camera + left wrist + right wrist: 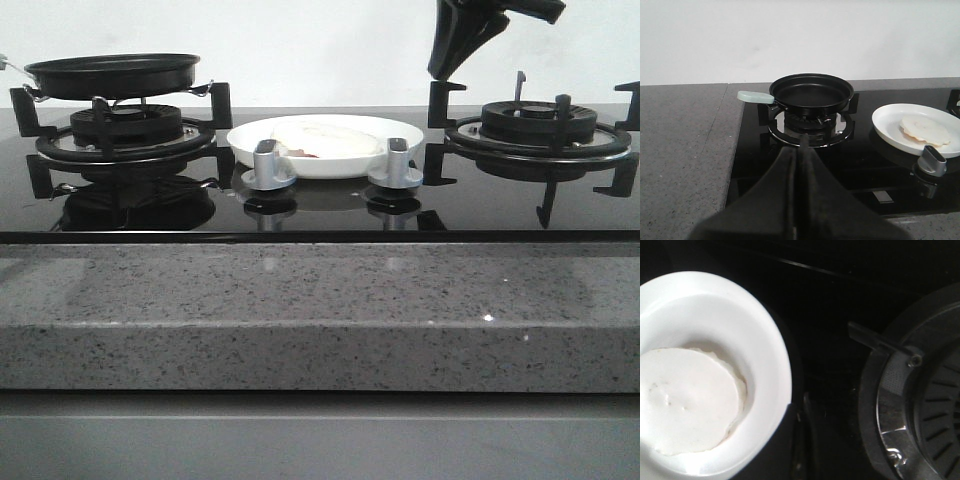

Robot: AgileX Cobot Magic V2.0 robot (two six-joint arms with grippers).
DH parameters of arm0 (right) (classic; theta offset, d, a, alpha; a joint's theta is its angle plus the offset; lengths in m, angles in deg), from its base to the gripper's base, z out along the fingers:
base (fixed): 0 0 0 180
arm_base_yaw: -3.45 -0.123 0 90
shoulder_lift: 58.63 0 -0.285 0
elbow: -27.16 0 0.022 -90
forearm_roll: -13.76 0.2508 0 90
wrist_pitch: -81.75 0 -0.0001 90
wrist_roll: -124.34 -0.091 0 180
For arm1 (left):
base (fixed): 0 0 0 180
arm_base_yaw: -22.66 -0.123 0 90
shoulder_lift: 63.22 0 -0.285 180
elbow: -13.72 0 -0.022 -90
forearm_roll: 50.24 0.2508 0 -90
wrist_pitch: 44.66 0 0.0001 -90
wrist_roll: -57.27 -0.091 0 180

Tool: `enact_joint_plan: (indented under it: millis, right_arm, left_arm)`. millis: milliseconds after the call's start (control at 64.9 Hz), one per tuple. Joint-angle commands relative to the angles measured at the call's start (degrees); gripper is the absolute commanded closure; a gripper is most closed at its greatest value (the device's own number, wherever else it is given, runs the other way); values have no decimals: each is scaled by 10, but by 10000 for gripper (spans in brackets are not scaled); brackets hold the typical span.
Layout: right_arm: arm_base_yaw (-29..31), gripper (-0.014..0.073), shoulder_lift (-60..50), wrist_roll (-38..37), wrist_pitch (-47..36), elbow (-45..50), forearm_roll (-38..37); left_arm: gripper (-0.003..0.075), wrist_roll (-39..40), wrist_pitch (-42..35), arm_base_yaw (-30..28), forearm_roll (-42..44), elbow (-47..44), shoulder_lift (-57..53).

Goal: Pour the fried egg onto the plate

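Observation:
The fried egg (325,138) lies flat on the white plate (330,168) in the middle of the hob, between the two burners. The left wrist view shows the egg (925,130) on the plate (885,122), and the right wrist view shows the same egg (687,400) and plate (765,355). The black frying pan (112,75) stands empty on the left burner, its pale handle (755,96) pointing left. My left gripper (802,145) is shut on nothing, some way short of the pan (811,92), and is out of the front view. My right gripper (440,70) hangs shut and empty beside the plate, tip (804,397).
Black grates ring the left burner (125,130) and the right burner (540,125), which also shows in the right wrist view (920,405). Two silver knobs (272,165) (395,165) stand just in front of the plate. A speckled grey stone counter (320,310) runs along the front.

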Motion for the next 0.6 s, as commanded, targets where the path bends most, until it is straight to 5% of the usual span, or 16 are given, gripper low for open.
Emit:
enact_joint_plan:
  millis: [0, 308, 585]
  right_arm:
    - [5, 663, -50, -2, 50, -20, 1]
    - [5, 654, -121, -22, 52, 10, -70]
    - [5, 654, -238, -38, 52, 160, -154]
  left_arm:
    - [739, 4, -51, 4, -4, 12, 5]
    - [739, 4, -51, 4, -4, 12, 5]
    - [739, 4, -51, 4, -4, 12, 5]
